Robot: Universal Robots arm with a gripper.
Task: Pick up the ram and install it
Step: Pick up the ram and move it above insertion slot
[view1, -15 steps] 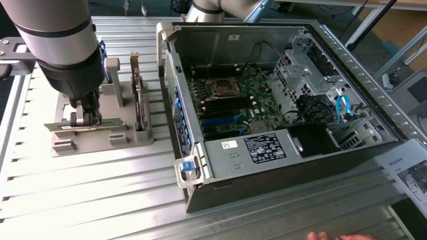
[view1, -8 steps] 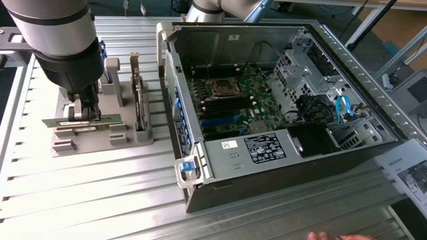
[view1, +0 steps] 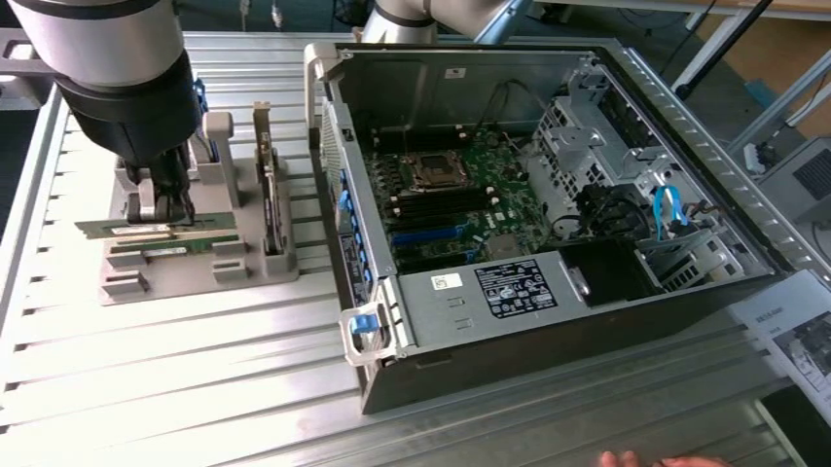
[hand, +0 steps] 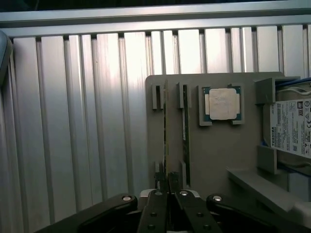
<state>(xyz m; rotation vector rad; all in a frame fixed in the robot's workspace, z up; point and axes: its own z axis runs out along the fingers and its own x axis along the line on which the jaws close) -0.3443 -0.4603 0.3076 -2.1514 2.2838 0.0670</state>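
The ram (hand: 165, 131) is a thin green stick held on edge above the grey holder (hand: 214, 155), seen edge-on in the wrist view. My gripper (hand: 168, 187) is shut around its middle, a finger pressed against each face. In the exterior view the gripper (view1: 162, 209) hangs straight down over the holder (view1: 195, 277), with the ram (view1: 111, 230) sticking out on both sides. A second stick (hand: 185, 131) stands parallel beside it, free of the fingers. The held ram is lifted out of its slots.
An open computer case (view1: 675, 156) lies to the exterior view's right, its motherboard (view1: 442, 199) exposed. The holder also carries a silver processor chip (hand: 222, 103), an upright expansion card (view1: 270, 185) and a labelled drive (hand: 291, 126). A person's hand (view1: 649, 459) rests at the bottom edge.
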